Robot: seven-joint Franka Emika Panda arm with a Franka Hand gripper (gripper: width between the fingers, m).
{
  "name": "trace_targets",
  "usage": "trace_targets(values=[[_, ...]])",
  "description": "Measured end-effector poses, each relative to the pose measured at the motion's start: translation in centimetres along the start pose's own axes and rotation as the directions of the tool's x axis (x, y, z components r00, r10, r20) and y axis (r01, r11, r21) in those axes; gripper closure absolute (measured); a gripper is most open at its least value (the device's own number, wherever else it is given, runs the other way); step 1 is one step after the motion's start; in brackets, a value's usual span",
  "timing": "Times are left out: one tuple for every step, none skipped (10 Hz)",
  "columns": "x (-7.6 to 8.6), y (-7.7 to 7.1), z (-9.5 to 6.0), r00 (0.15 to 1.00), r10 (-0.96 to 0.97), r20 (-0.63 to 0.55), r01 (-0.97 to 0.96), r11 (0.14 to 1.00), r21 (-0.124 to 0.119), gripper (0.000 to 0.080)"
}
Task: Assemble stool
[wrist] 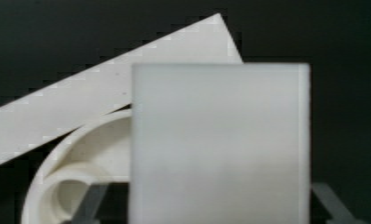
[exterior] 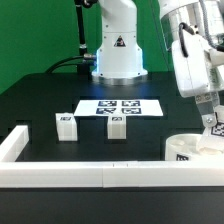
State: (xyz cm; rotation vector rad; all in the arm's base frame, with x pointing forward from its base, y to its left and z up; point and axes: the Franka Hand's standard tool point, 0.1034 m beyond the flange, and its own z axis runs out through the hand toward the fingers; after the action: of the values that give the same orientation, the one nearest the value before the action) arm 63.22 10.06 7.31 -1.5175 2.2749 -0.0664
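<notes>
White plastic round seat [exterior: 188, 148], set at five o'clock on the black tabletop [exterior: 40, 95], is overhung by a short white blocky leg [wrist: 217, 130] clamped in the claw [exterior: 210, 118], apparently for slotting in.

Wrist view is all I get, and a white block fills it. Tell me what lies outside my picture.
Observer: The gripper holds that block, a tagged third leg, just over the round seat; contact I cannot judge.
Operator: Count the other legs.
Observer: A leg and a second leg stand upright on the table, apart, toward the exterior view's left of the seat.
Operator: Say what's behind them.
Observer: The marker board lies flat behind them, in front of the robot base.
</notes>
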Motion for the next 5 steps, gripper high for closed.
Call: trace_targets(values=[[0.0, 0.0, 0.0, 1.0, -0.018, 0.0, 0.018, 1.0, 0.0, 0.0328], [0.0, 0.1, 0.0, 0.999, -0.052, 0.001, 0.052, 0.999, -0.003, 0.0211], [-0.6, 0.4, -0.2, 0.986, -0.165, 0.02, 0.166, 0.985, -0.046, 0.0167], [-1.3, 0.2, -0.9, 0.96, -0.275, 0.047, 0.278, 0.959, -0.063, 0.0167], [-2.3, 0.3, -1.5, 0.923, -0.377, 0.075, 0.382, 0.92, -0.084, 0.0153]])
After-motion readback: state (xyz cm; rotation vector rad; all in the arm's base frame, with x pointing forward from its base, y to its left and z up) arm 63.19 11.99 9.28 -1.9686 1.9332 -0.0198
